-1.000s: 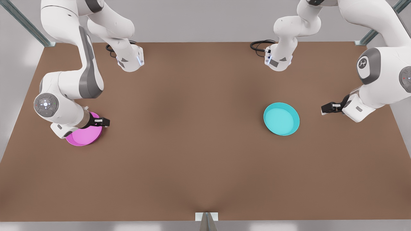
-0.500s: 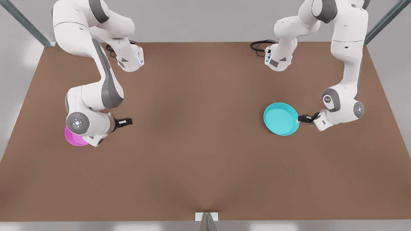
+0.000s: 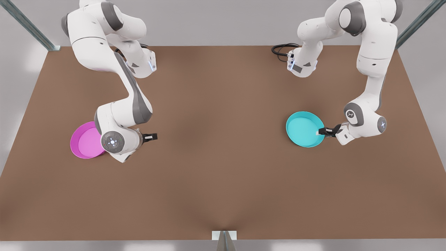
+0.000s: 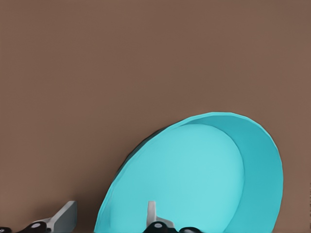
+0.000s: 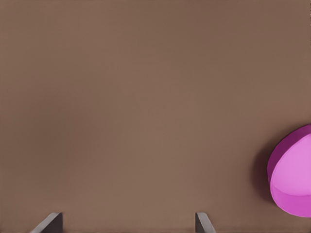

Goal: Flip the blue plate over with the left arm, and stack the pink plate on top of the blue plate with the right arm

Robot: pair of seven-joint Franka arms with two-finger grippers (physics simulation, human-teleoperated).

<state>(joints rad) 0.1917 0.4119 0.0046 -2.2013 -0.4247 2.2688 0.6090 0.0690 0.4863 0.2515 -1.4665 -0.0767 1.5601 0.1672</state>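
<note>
left gripper [image 3: 321, 131] astride blue plate [image 3: 304, 129] rim – fingers apart

Two look-alike arms here, the left arm [image 3: 369, 59] and the right arm [image 3: 115, 69], both glossy white rounded shells with dark grey bands and round grey caps over the joints. Off the table's [image 3: 223, 181] back edge each base wears a small grey triangle mark and a thin blue light strip, with a black cable [image 3: 280, 48] looped beside it. The left arm's round cap carries a small white logo, the right arm's wrist disc shows tiny lit dots, and each arm ends in a small black gripper with pale grey fingertips [image 4: 65, 216].
</note>
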